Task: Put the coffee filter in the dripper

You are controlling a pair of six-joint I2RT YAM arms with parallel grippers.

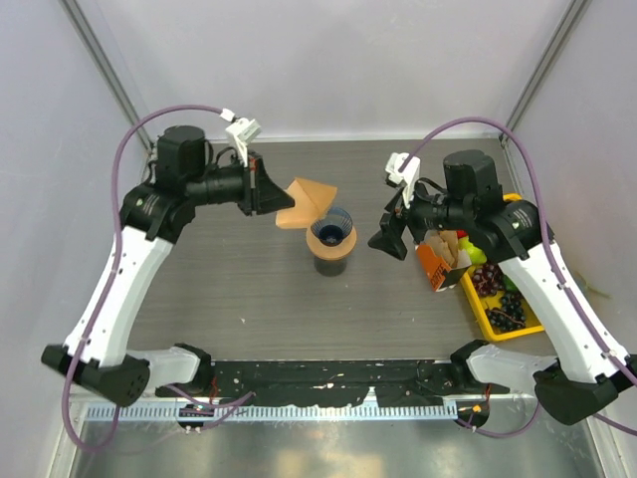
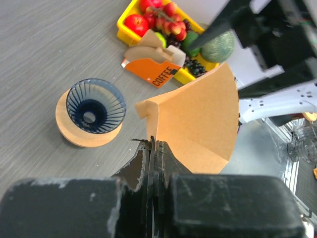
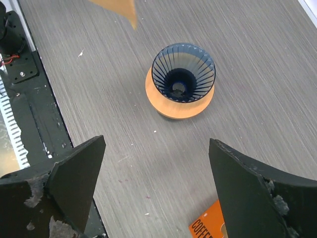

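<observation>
Filter feel: the coffee filter looks like thin folded paper, so I judge it very light, floppy, easy to crease or tear, and likely to spring shut.
Best hold: a pinch on the folded seam near the narrow end, leaving the wide mouth free to open into the cone.
Filter place: in the air, up and to the left of the dripper, not yet inside it. The top view shows its fan edge over the rim, but I cannot tell whether they touch.
Dripper: upright on the desk, empty, its wooden ring under the blue cone.
Left tool: pressed together on the filter's folded edge, the paper fanning out beyond the tips.
Right tool: spread wide, holding nothing, hovering near the dripper on the side of the orange box.
</observation>
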